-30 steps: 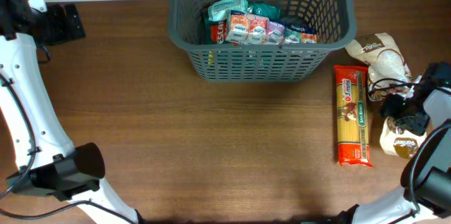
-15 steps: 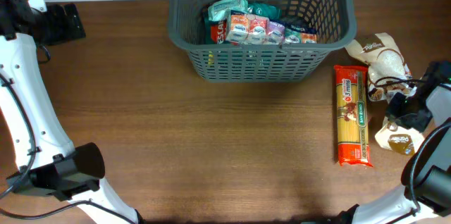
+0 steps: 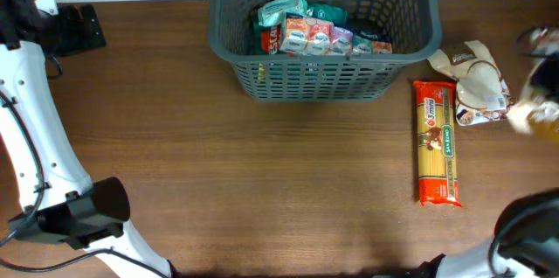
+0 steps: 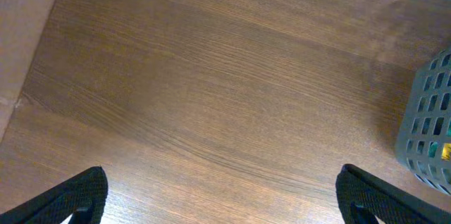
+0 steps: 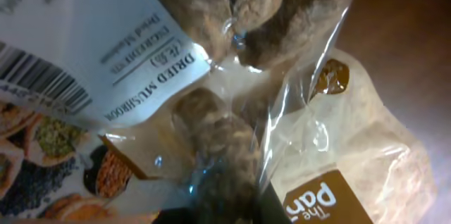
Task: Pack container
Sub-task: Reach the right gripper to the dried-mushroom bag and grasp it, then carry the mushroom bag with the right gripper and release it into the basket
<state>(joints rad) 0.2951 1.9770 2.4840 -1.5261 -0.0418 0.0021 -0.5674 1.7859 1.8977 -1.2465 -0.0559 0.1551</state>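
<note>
Container [image 3: 323, 81], dark grey with slotted walls, stands at the far edge of the table [image 3: 262, 164] with several grocery packets [image 3: 319, 35] lying in it. The left arm [image 3: 39, 147] runs from a dark elbow joint at the near left corner up along the table's left edge, which puts the left claw [image 4: 222, 185] at the far left corner, level with the container and well apart from it. Its wrist view looks down on bare wood: the two black fingertips [image 4: 81, 196] sit spread wide with nothing between them, and a corner of the container shows beyond the right-hand finger. The right arm is a smear of motion blur at the table's right edge, so the right claw [image 3: 533, 103] cannot be made out clearly. A long red spaghetti packet [image 3: 435, 142] lies to that claw's left, between it and the container's near corner, and a pale bag [image 3: 472, 61] lies just beside it. In the right wrist view a clear packet of dried mushrooms [image 5: 211, 111] fills the frame very close to the lens, with a brown-labelled bag [image 5: 338, 196] behind it. Those fingers grip the mushroom packet, and they stand nearly closed.
</note>
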